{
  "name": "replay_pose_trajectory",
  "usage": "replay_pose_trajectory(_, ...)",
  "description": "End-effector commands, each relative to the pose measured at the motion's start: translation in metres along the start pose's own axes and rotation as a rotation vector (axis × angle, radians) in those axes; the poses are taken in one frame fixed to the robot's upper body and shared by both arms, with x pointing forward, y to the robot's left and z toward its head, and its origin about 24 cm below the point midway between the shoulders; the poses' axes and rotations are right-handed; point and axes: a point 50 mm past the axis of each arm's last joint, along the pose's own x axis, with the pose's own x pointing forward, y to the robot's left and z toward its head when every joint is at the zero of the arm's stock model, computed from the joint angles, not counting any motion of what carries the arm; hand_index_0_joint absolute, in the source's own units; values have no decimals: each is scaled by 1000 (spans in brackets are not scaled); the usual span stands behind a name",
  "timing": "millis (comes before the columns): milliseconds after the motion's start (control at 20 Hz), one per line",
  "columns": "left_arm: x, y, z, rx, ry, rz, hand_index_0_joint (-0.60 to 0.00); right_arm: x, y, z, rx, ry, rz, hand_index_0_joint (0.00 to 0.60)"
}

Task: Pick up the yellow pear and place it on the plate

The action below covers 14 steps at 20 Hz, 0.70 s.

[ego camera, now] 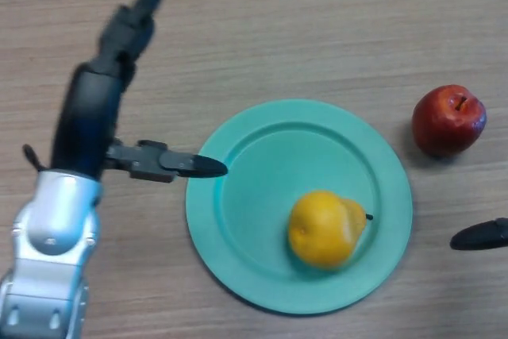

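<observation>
The yellow pear [325,228] lies on the teal plate [262,156], in its lower right part, stem pointing right. My left hand [95,109] is at the left of the plate, open and empty. Its fingers [131,25] stretch straight up the view, and its thumb [186,164] points right with the tip over the plate's left rim. Only a dark fingertip of my right hand [480,236] shows at the right edge, a little right of the plate.
A red apple [448,121] sits on the wooden table [317,21] to the upper right of the plate, apart from it.
</observation>
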Motion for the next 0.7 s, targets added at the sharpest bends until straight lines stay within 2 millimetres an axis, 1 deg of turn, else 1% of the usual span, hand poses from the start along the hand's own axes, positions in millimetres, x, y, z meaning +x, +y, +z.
replay_pose_trajectory(50, 2, 21, 29, 0, -160, 53, 0, 1, -11, 30, -43, -210, -40, 0)
replay_pose_trajectory(350, -1, 38, 30, -81, -125, 77, 0, 5, -12, 28, -63, -225, -46, 0)
replay_pose_trajectory(700, -3, 43, 32, -89, -119, 94, 0, 5, -10, 28, -29, -204, -19, 0)
